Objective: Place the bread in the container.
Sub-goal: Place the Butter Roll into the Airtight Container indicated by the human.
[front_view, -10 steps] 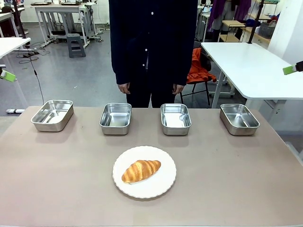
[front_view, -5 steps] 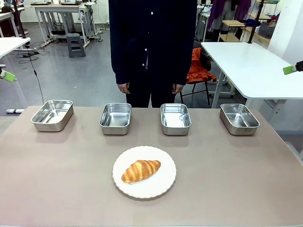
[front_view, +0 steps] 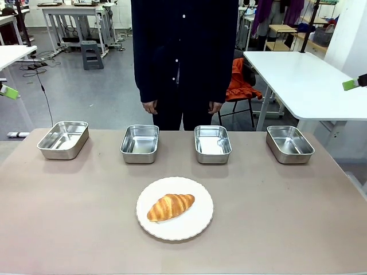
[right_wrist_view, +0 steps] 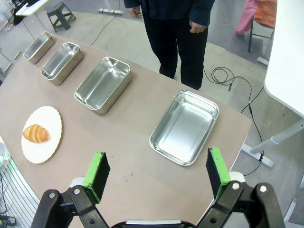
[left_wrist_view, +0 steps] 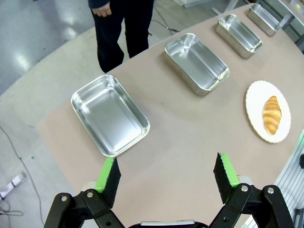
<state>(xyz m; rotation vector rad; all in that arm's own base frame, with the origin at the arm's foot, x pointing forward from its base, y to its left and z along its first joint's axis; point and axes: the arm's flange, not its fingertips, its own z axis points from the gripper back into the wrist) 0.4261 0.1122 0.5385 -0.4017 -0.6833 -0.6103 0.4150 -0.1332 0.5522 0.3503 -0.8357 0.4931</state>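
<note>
No visible change from the earlier pictures, nothing moved or shifted

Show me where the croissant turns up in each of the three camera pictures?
Front view: the croissant lies in the lower middle of the picture.
Left wrist view: the croissant lies near the right edge, about halfway down.
Right wrist view: the croissant lies near the left edge, a little below the middle.
Shared landmark: the round white plate under it.
</note>
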